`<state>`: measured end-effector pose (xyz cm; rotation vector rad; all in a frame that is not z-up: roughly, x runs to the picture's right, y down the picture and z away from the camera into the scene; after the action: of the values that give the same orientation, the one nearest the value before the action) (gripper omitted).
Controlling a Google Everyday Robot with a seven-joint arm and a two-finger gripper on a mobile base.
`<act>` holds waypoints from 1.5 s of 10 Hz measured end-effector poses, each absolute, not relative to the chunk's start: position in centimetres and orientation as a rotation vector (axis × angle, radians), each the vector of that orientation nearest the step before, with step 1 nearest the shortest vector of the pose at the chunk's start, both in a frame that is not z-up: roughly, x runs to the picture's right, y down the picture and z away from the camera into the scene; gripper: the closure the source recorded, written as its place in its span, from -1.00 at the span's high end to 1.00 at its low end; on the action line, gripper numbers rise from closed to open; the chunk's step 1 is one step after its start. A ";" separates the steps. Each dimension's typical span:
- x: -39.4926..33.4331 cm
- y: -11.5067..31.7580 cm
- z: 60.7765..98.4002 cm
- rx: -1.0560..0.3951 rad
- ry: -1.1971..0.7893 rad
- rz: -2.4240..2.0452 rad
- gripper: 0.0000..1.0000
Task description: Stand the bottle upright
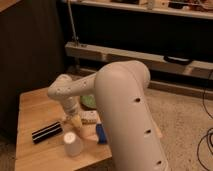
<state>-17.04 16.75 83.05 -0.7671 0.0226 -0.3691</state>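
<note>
The bottle [90,117] looks like a small pale thing with a white label and dark marks, lying on its side on the wooden table [30,112], just right of my gripper. My gripper [74,121] hangs from the white wrist, low over the table, right beside the bottle's left end and just behind the white paper cup [72,144]. Whether it touches the bottle does not show. My big white upper arm [130,120] hides the table's right part.
A black block with white stripes [46,132] lies at the left front. A green round object [89,100] sits behind the bottle. A blue object [101,133] lies at the arm's edge. Dark shelving [150,55] stands behind.
</note>
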 end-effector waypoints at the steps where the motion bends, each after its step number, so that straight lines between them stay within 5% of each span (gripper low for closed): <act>1: -17.6 17.2 83.0 -0.776 0.027 -0.394 0.60; 6: -18.4 17.6 83.1 -0.769 0.116 -0.446 0.56; 12: -17.9 17.5 83.7 -0.837 0.071 -0.357 -0.58; 15: -17.6 14.7 81.9 -0.812 -0.155 -0.183 -0.63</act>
<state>-17.60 14.72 81.93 -0.8122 -0.1549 -0.1832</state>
